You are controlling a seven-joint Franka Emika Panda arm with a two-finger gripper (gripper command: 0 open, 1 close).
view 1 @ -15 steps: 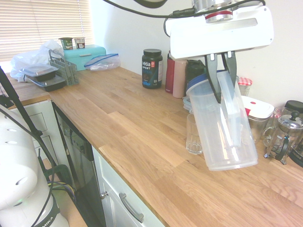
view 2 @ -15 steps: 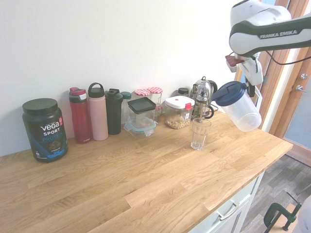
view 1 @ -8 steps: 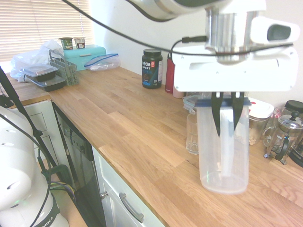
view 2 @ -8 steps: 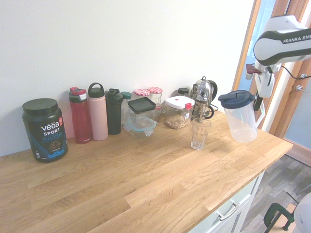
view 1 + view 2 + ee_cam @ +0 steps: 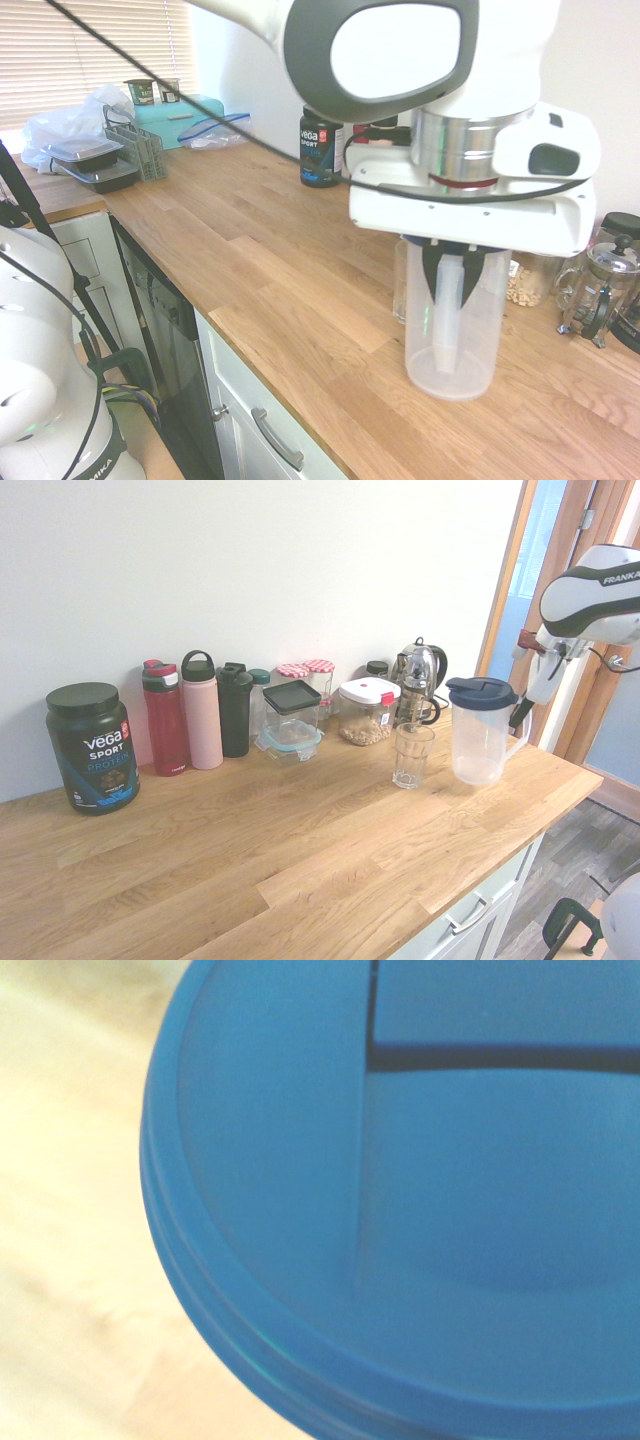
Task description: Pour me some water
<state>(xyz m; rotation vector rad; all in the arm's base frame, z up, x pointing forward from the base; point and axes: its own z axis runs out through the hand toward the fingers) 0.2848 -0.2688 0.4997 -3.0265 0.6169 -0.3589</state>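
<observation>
Pitcher: clear plastic pitcher with a dark blue lid stands upright near the glass on the wooden countertop, its base on or only just above the wood — a second ago it hung tilted in the air, spout end toward the glass.
Pitcher contents: looks empty; no water level shows through the wall.
Lid: blue lid fills the wrist view, sharp enough to show its flap seam.
Gripper: white arm's gripper comes down from above, dark fingers clamped together on the pitcher's handle.
Glass: clear ribbed drinking glass stands just beside the pitcher, apart from it; whether it holds water I cannot tell.
Meaning: the tilt is over and the pitcher is back to vertical — my judgement is that pouring is finished and setting down and letting go remain.
Behind: French press, white-lidded storage jar, pink bottle and black protein tub line the wall.
</observation>
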